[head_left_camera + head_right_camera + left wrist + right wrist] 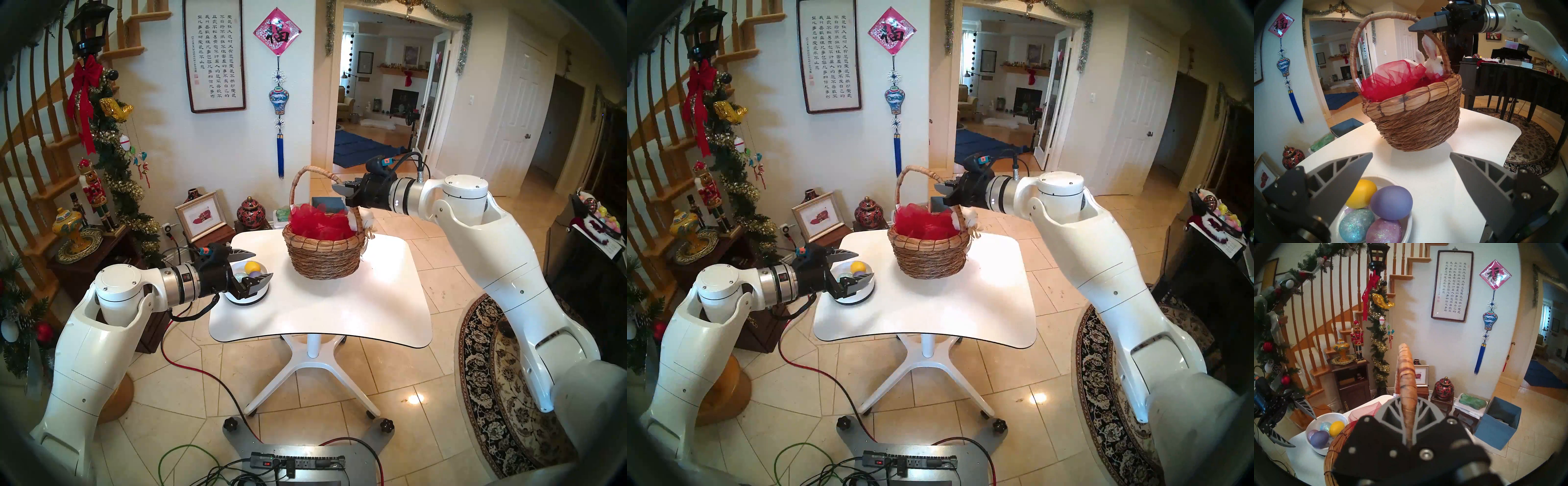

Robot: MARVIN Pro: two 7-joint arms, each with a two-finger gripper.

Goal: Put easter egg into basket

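Four eggs sit in the white bowl (1407, 225) at the table's (339, 305) left edge; none in the basket (324, 256) at table centre. Left gripper (1411, 162) is spread wide above the bowl, empty. Right gripper (1409, 416) is clamped on the basket handle (1357, 45). Risks: smooth purple egg (1391, 202) could squirt from the fingers; the handle hold could tip the basket. Purple egg lies on its side, long axis roughly level, narrow end toward the basket.
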